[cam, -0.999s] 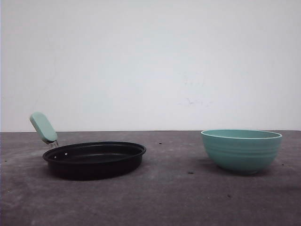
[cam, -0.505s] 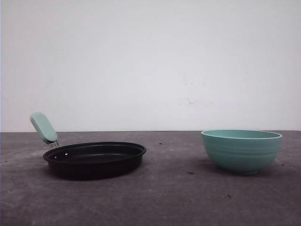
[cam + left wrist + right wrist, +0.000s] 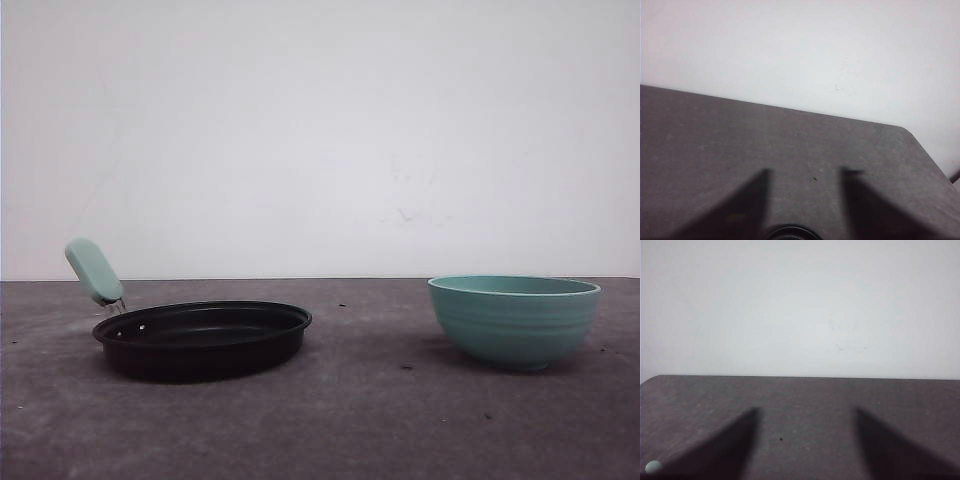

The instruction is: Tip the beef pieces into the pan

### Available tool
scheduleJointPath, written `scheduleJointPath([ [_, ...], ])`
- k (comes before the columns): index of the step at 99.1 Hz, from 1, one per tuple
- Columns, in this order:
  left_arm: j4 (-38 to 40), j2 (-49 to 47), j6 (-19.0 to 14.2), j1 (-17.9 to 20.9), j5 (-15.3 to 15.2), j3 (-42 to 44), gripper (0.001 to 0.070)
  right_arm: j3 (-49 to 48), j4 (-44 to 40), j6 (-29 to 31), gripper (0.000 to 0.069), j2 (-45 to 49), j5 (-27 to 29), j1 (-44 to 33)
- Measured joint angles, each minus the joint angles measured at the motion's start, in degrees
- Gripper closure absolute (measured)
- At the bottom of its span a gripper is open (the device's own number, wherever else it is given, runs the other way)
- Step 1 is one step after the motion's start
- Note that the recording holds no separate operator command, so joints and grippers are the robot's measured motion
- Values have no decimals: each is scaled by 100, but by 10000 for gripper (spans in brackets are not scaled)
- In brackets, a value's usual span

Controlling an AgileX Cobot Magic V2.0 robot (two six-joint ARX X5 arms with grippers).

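The black pan (image 3: 202,338) sits on the table at the left, its mint-green handle (image 3: 94,270) slanting up to the left. The beef pieces are hidden from view. In the left wrist view my left gripper (image 3: 810,174) is open, its dark fingers (image 3: 747,200) spread over bare table. In the right wrist view my right gripper (image 3: 806,411) is also open, and its fingers (image 3: 727,445) hold nothing. A small mint-coloured round bit (image 3: 652,466) shows beside the right gripper's finger.
A teal ribbed bowl (image 3: 514,319) stands on the dark grey table (image 3: 370,420) at the right; its inside is hidden. A white wall rises behind the table's far edge. A dark round rim (image 3: 792,233) shows between the left fingers' bases; what it is I cannot tell.
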Motion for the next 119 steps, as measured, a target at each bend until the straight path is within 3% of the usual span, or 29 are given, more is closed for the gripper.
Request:
scheduleJointPath([
  [5,0,-37,4,0,0,2,155,-2,-4,0,63,0,2,0],
  [9,0,-63,11,0,0,4,83,0,-11,0,6,0,2,0],
  [19,-70,-63,17,0,-20,28,17,-2,-13,-2,8,0,4,0],
  [35,-210,-68,13,-85,-109,-90,17,0,-13,-4,8,0,4,0],
  [49,-87,-125,-9,-125,-146,-791,17,0,-55,-4,8,0,35,0],
  [63,625,-81,-439,-122,-94,-2013,17,0,-278,-7,8,0,151,0],
  [88,2240,745,-1495,-122,494,-3681,17,0,-444,-52,8,2,153,17],
  [101,3099,1687,-1663,-127,909,-3768,17,-2,-452,-114,8,2,153,61],
  [119,4030,2907,-1926,-125,1027,-3768,21,0,-601,-118,8,2,153,63],
])
